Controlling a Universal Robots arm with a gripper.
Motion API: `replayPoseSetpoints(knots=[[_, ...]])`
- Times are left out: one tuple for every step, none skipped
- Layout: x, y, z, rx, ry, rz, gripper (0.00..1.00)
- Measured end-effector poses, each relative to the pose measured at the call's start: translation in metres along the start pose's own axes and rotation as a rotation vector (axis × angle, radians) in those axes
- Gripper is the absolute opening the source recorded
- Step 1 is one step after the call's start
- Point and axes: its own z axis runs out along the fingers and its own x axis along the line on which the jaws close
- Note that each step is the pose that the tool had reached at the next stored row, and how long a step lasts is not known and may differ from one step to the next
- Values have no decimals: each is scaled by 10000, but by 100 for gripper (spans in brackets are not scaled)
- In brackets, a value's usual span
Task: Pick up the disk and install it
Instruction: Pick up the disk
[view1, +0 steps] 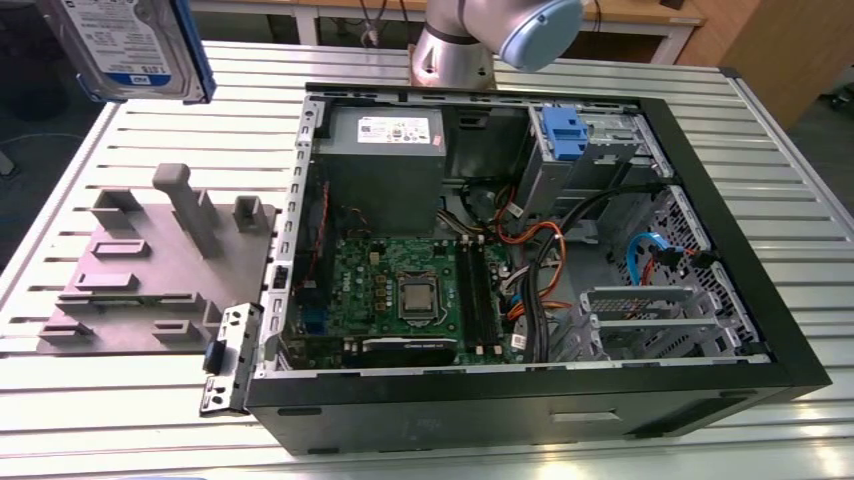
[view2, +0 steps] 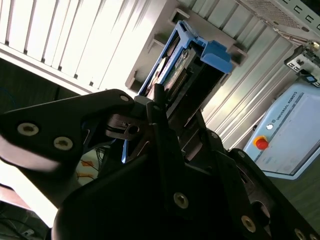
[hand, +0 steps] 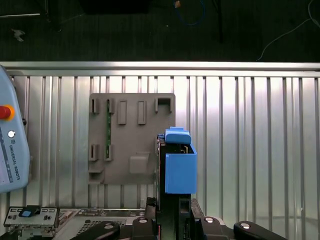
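The disk (view1: 127, 45), a silver drive with a white-and-blue label in a blue carrier, hangs in the air at the exterior view's upper left, above the table and clear of the grey fixture plate (view1: 160, 265). In the first wrist view the disk (hand: 178, 167) appears edge-on, rising out of my gripper (hand: 172, 220) over the fixture plate's edge (hand: 130, 140). The second wrist view looks along the black fingers (view2: 160, 125), closed on the disk (view2: 187, 62) at its lower end. The gripper (view2: 167, 112) is shut on it.
An open computer case (view1: 307, 250) lies on the slatted metal table (view1: 787, 180), with a motherboard (view1: 400, 290), a grey power supply (view1: 380, 150) and a drive bay with a blue latch (view1: 561, 135). The arm's base (view1: 454, 55) stands behind it. A teach pendant (hand: 10, 150) lies beside the fixture.
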Motion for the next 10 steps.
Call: replayPoseSetpoints(knots=[[0, -25, -1, 0, 0, 0, 35], [-1, -50, -1, 0, 0, 0, 35], [-1, -75, -2, 1, -1, 0, 35], [-1, -102, -2, 1, -1, 0, 35], [-1, -131, -2, 1, -1, 0, 35], [-2, -158, -3, 1, -1, -1, 35], [-2, -186, -4, 1, 0, -1, 35], [-2, -216, -5, 0, 0, -1, 35], [-2, -246, -6, 0, 0, -1, 35], [-3, -277, -6, 0, 0, -1, 35]])
